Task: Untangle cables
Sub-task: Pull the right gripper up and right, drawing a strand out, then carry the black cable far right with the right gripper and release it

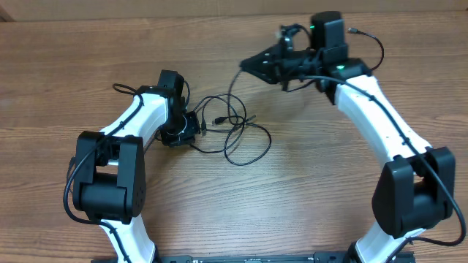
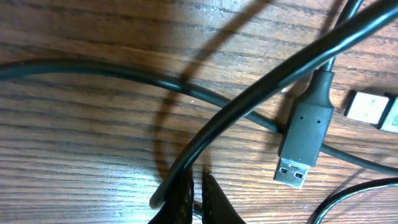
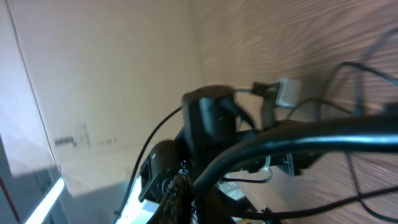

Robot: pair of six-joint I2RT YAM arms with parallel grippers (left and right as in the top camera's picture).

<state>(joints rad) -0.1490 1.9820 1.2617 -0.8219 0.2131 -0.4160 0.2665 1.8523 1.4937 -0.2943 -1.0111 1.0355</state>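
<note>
The cables (image 1: 235,130) lie in a loose bunch of loops near the middle of the table (image 1: 73,58), between my two arms and a little closer to the left one. In the left wrist view I can see one strand (image 2: 261,81) running up and to the right across another. A grey plug (image 2: 303,134) lies flat on the wood just beside the crossing, and a second plug (image 2: 368,109) is at the right edge.

My left gripper (image 1: 196,126) is down at the left edge of the bunch. Its fingers (image 2: 186,196) are pinched narrow on the end of that crossing strand, right at table level.

My right gripper (image 1: 248,66) is at the far side, raised off the wood. It is also closed tight, with a strand (image 3: 298,140) leading away from its fingertips toward the loops. That view is blurred, so I can't tell how firmly it is held.

I judge I'm in the middle of the pulling-apart step, with each arm on a strand and the loops between them crossed over one another.

The next move needs the two grips drawn apart, left hand toward the left and right hand farther away. It has to be slow enough that the crossing slides open rather than cinching. I'd watch the plugs for snagging in a loop.
</note>
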